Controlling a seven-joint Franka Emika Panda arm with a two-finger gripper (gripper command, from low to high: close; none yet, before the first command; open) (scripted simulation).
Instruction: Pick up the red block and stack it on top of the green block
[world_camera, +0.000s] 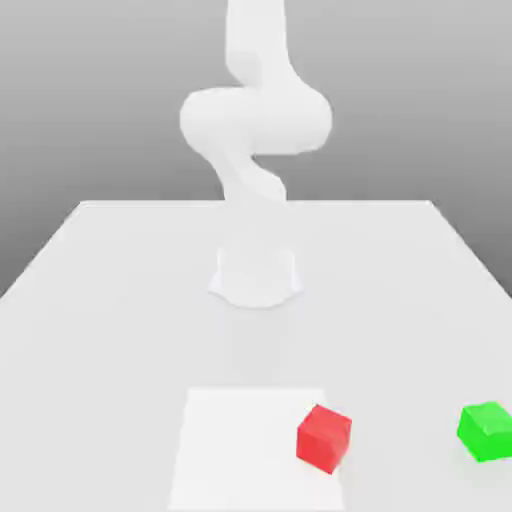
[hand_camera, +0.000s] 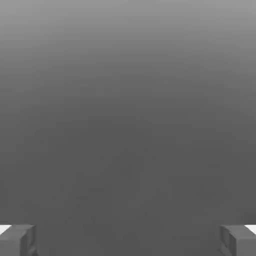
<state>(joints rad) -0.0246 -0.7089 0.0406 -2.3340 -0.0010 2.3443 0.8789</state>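
The red block (world_camera: 324, 437) sits on the white table (world_camera: 120, 300), resting on the edge of a slightly brighter square patch (world_camera: 240, 440) marked on the tabletop, toward the exterior view's right side of that patch. It is turned a little, so that one edge faces the camera. The green block (world_camera: 487, 430) lies on the same table, well apart from the red block, toward the exterior view's right of it and about level with it. The white arm (world_camera: 255, 120) rises from its round base (world_camera: 256, 275), which stands farther back on the table than the red block. In the hand view the gripper (hand_camera: 128, 240) has its two grey fingertips (hand_camera: 17, 240) standing wide apart, with nothing between them
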